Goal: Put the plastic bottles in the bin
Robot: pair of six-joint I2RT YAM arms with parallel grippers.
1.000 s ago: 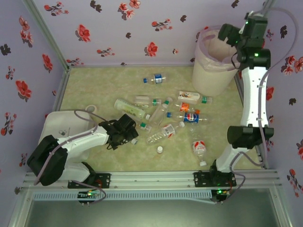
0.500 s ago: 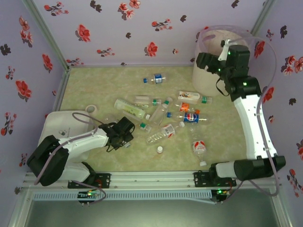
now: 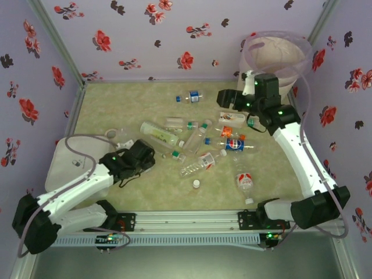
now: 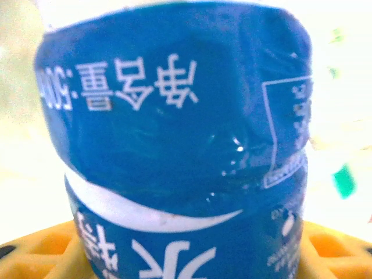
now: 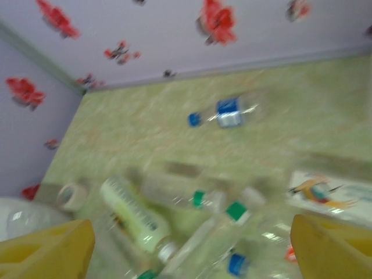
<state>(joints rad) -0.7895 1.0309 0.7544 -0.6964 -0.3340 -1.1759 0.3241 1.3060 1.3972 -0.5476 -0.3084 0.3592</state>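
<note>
The blue-labelled bottle sat clamped between the yellow fingers of the left gripper, low over the green table at about eight o'clock in the top view. The step in hand looked like a pick just made, with the carry not yet begun. The bin stood well apart at one o'clock, in the far corner, so the next move would call for a lift clear of the table and a long diagonal reach across it, or perhaps a hand-over. The right gripper hovered with its jaws wide apart and nothing between them, near the bin's seven o'clock, above the loose bottles scattered at the centre. It lay on the line to the bin and might get in the way. Further out were a blue-capped bottle alone at twelve o'clock, a lone white cap at six, and a small pale ring, likely tape. A flat white box sat at nine, near the left gripper.
</note>
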